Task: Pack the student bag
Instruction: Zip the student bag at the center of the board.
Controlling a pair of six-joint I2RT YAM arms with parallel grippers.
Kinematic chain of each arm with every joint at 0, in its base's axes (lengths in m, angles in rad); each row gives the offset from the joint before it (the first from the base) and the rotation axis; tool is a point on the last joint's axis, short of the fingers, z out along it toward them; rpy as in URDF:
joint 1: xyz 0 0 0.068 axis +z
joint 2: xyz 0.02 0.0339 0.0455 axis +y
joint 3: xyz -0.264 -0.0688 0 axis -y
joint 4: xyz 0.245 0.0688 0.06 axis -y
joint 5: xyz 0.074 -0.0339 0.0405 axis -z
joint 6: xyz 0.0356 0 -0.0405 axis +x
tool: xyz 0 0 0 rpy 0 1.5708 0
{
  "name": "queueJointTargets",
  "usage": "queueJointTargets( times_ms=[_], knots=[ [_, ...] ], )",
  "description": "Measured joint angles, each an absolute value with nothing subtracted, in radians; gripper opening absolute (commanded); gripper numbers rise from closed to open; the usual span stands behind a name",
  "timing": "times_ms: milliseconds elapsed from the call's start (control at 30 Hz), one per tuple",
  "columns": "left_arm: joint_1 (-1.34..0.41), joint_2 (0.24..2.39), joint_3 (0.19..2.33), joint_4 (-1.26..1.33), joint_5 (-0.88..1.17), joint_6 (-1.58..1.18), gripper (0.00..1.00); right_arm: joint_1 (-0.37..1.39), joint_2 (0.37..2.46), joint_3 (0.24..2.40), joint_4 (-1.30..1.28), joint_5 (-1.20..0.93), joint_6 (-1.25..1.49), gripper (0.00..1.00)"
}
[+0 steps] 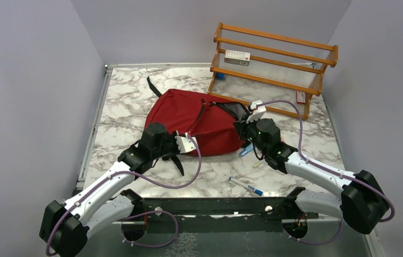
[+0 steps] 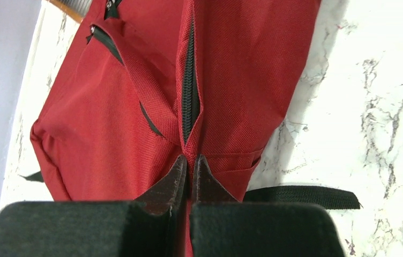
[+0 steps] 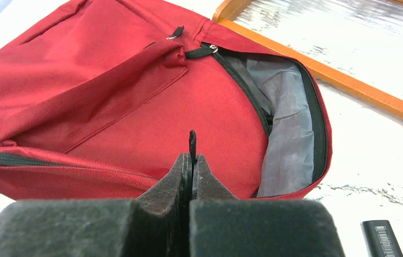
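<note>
The student bag (image 1: 199, 120), dark red with black zippers, lies flat in the middle of the marble table. Its main opening gapes at the right end and shows grey lining (image 3: 288, 123). My left gripper (image 1: 187, 143) sits at the bag's near edge. In the left wrist view it (image 2: 190, 167) is shut on a fold of red fabric at the end of a closed zipper (image 2: 189, 80). My right gripper (image 1: 245, 131) is at the bag's right side. In the right wrist view it (image 3: 192, 160) is shut on a thin black zipper pull (image 3: 192, 140).
A wooden rack (image 1: 274, 64) stands at the back right and holds a small box (image 1: 237, 57). Pens lie on the table near the front (image 1: 247, 187), with a blue item (image 1: 246, 150) by the bag. A black strap (image 2: 301, 197) trails from the bag, and a black marker (image 3: 381, 238) lies to the right.
</note>
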State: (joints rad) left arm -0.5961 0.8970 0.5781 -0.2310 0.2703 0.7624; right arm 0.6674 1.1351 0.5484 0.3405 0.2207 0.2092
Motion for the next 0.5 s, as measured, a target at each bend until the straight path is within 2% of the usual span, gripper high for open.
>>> queueJointTargets(
  times_ms=[100,133,200,367,500],
  knots=[
    [-0.598,0.897,0.578,-0.229,0.219,0.744,0.0,0.667,1.132,0.549,0.33,0.218,0.21,0.01],
    [-0.598,0.896,0.578,-0.226,0.204,0.739,0.03,0.667,1.128,0.55,0.326,0.205,0.208,0.01],
    [-0.598,0.891,0.578,-0.225,0.164,0.726,0.22,0.665,1.114,0.55,0.322,0.155,0.203,0.01],
    [-0.586,0.832,0.562,-0.231,0.112,0.711,0.46,0.643,1.1,0.586,0.292,-0.074,0.152,0.01],
    [-0.578,0.751,0.549,-0.242,0.175,0.719,0.57,0.634,1.125,0.64,0.266,-0.312,0.114,0.01]
  ],
)
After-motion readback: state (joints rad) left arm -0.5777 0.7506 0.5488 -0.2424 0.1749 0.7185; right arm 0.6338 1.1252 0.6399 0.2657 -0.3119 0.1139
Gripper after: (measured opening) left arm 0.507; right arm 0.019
